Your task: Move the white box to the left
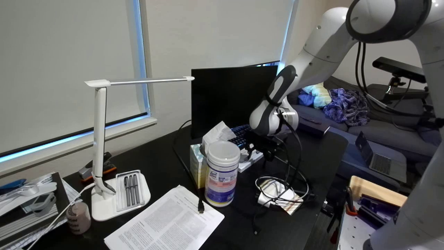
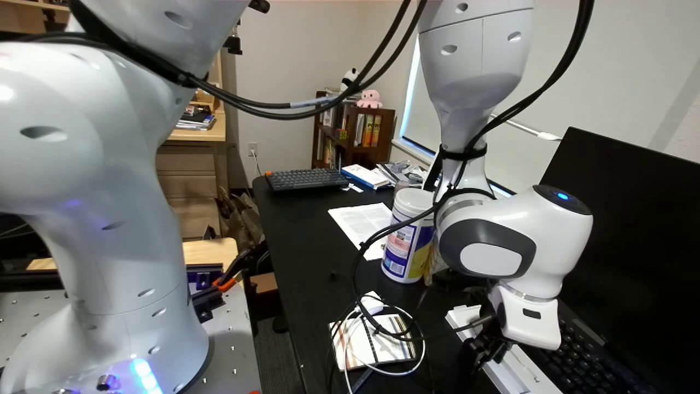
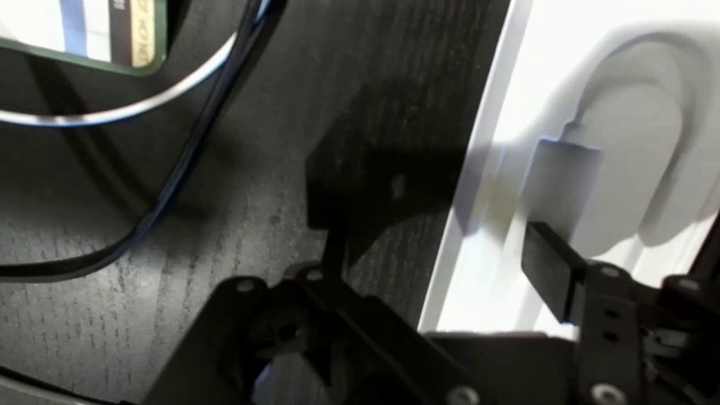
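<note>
Wrist view: pincer [image 3: 433, 228] released, astride left wall of white box [image 3: 619, 129]; prob. best to centre wall, lower, clench, then ease L w/o tilting.

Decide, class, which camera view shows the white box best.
The wrist view: the white box appears largest, its edge and recess plain, though cropped and partly behind the tool. Both exterior views show it smaller, also partly hidden.

Lies flat on the dark desk [image 2: 306, 235] as a shallow, open-topped white box [image 3: 619, 152] with a rounded form moulded inside, near right in an exterior view, just left of the keyboard [image 2: 582, 361].
</note>
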Controlling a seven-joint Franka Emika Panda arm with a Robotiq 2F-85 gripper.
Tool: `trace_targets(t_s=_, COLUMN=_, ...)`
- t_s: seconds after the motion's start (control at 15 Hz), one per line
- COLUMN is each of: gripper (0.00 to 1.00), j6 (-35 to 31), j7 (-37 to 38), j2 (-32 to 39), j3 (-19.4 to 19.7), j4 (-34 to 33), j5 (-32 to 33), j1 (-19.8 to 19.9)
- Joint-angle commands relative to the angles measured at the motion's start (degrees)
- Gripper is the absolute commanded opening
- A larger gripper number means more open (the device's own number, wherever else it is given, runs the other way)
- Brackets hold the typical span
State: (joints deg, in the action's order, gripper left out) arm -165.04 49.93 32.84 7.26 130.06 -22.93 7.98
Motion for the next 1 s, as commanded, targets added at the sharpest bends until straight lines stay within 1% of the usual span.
trace_targets(t_s=0.0, gripper=0.59, j6=0.1, j7=-1.6, j2=0.8, j3=0.6, j4=0.3, j5=-0.1, j1=-0.6)
trace_targets(t_s=0.07, gripper=0.58, j6=0.2, j7=-1.8, j2=0.6, j3=0.5, j4=0.4, j5=-0.2, j1=-0.4)
trace_targets(t_s=0.13, gripper=0.53, j6=0.8, j7=-1.9, j2=0.4, j3=0.5, j4=0.6, j5=-0.2, j1=-0.3)
trace_targets(t_s=0.47, gripper=0.19, j6=2.6, j7=-3.0, j2=-1.1, j3=0.3, j4=1.3, j5=-0.1, j1=0.3)
trace_targets(t_s=0.6, gripper=0.05, j6=3.7, j7=-3.7, j2=-2.2, j3=0.9, j4=2.1, j5=0.4, j1=0.1)
trace_targets(t_s=0.73, gripper=0.04, j6=4.3, j7=-4.9, j2=-3.8, j3=1.3, j4=3.0, j5=0.4, j1=0.2)
trace_targets(t_s=0.8, gripper=0.07, j6=4.8, j7=-5.4, j2=-5.1, j3=1.6, j4=4.0, j5=0.4, j1=0.3)
trace_targets(t_s=0.87, gripper=0.04, j6=5.1, j7=-6.2, j2=-6.3, j3=1.8, j4=4.9, j5=0.4, j1=0.4)
trace_targets(t_s=0.93, gripper=0.04, j6=5.5, j7=-7.2, j2=-8.1, j3=2.2, j4=6.3, j5=0.6, j1=0.6)
